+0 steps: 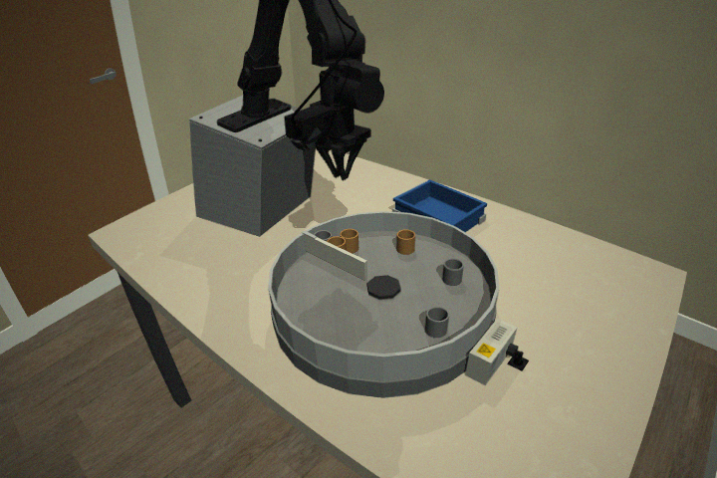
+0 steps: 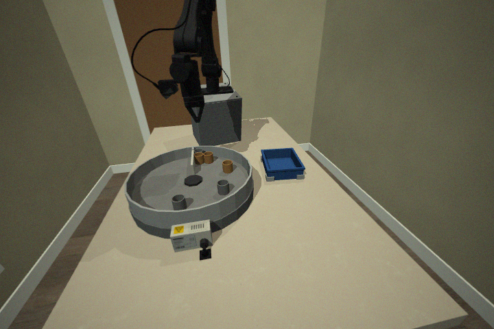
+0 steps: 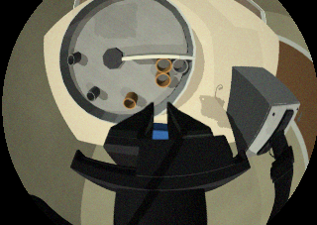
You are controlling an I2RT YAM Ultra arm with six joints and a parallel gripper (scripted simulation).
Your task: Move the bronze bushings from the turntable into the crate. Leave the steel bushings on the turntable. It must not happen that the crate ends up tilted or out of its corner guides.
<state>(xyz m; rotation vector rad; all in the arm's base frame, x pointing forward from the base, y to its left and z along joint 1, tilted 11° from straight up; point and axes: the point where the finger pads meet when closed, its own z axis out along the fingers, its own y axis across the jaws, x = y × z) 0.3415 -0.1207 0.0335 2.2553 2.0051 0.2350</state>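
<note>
My gripper (image 1: 343, 177) (image 2: 196, 120) (image 3: 160, 105) is open by a narrow gap, empty, high above the table behind the turntable (image 1: 370, 365) (image 2: 154, 218). One bronze bushing (image 1: 405, 244) (image 2: 227, 167) (image 3: 131, 97) stands apart on the turntable's crate side. A second bronze bushing (image 1: 349, 243) (image 2: 208, 157) touches or nearly touches a third bronze bushing (image 1: 336, 241) (image 2: 199, 159) at the divider. A steel bushing (image 1: 323, 233) (image 3: 180, 72) is beside them near the wall. Two other steel bushings (image 1: 452, 274) (image 1: 436, 325) stand apart. The blue crate (image 1: 475, 218) (image 2: 283, 175) looks empty.
A pale upright divider (image 1: 337, 256) (image 2: 192, 155) (image 3: 149, 57) runs from the turntable wall towards its dark hub (image 1: 383, 287) (image 2: 193, 180). A raised wall rings the turntable. The grey arm pedestal (image 1: 227, 180) (image 2: 218, 124) stands behind it, and a control box (image 1: 486, 360) (image 2: 191, 236) sits at its outer side.
</note>
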